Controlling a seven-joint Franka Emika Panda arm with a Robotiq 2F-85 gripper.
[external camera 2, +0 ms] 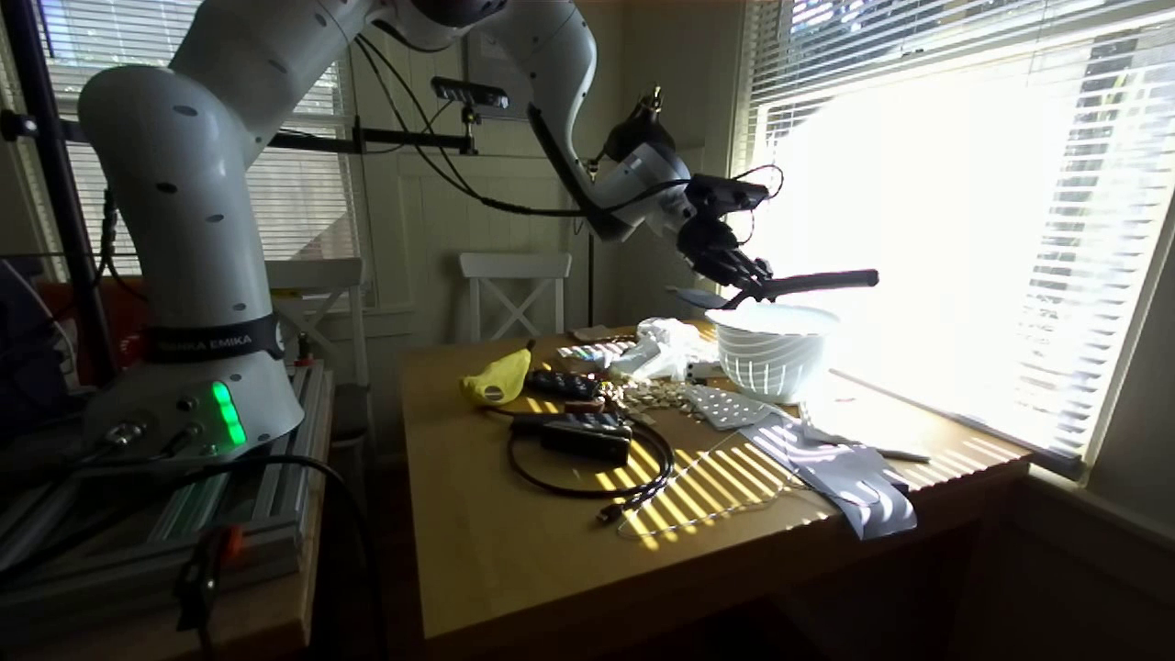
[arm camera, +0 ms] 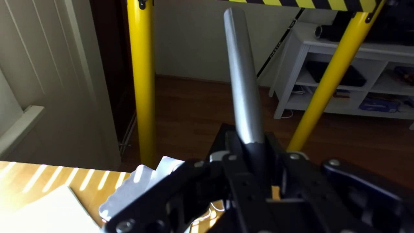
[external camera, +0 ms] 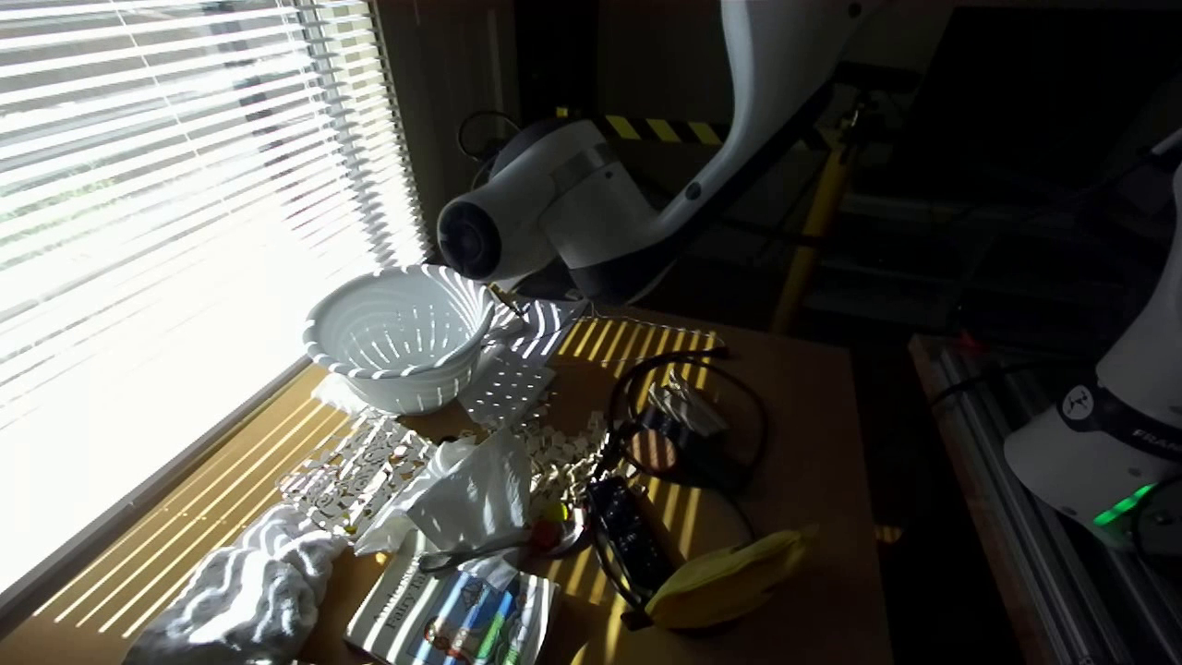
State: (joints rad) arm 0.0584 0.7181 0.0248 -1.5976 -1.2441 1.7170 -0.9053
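Gripping 1 long slim handle (arm camera: 243,81) now, clamped in the nearly closed gripper (arm camera: 253,147), right near the white colander (external camera 2: 771,360)!

My gripper (arm camera: 252,143) is black. I see a white colander (external camera 2: 773,358), yellow banana-shaped object (external camera 2: 502,378) and black-and-yellow striped barrier (arm camera: 323,4).
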